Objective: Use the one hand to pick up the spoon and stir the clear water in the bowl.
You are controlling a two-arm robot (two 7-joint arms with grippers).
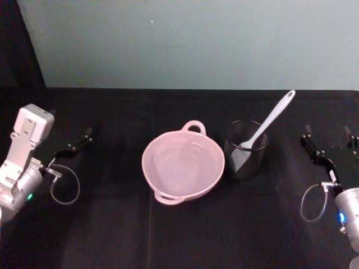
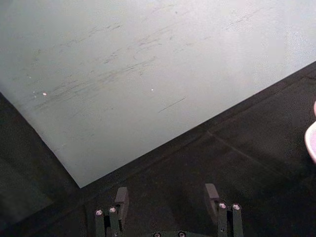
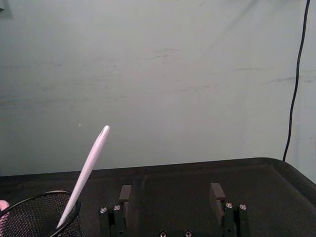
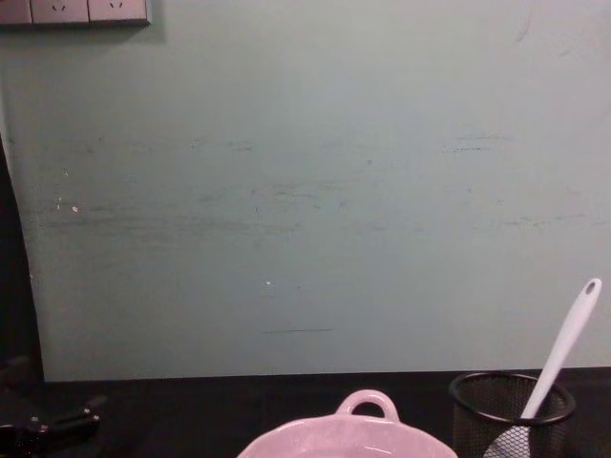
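The pale pink bowl (image 1: 183, 165) sits mid-table with clear water (image 1: 180, 162) in it; its rim also shows in the chest view (image 4: 367, 420). Just to its right, the white spoon (image 1: 268, 121) stands tilted in a black wire-mesh cup (image 1: 247, 150), handle leaning up and to the right. The spoon (image 3: 88, 171) and cup (image 3: 42, 217) show beside my right gripper (image 3: 170, 193), which is open and empty. That right gripper (image 1: 327, 144) rests at the table's right side. My left gripper (image 1: 78, 142) is parked at the left, open (image 2: 167, 195) with nothing between its fingers.
A black cloth (image 1: 185, 230) covers the table, and a pale green wall (image 1: 190, 39) stands right behind it. Cable loops hang by each wrist (image 1: 64, 185). Wall sockets (image 4: 76, 11) sit high at the left.
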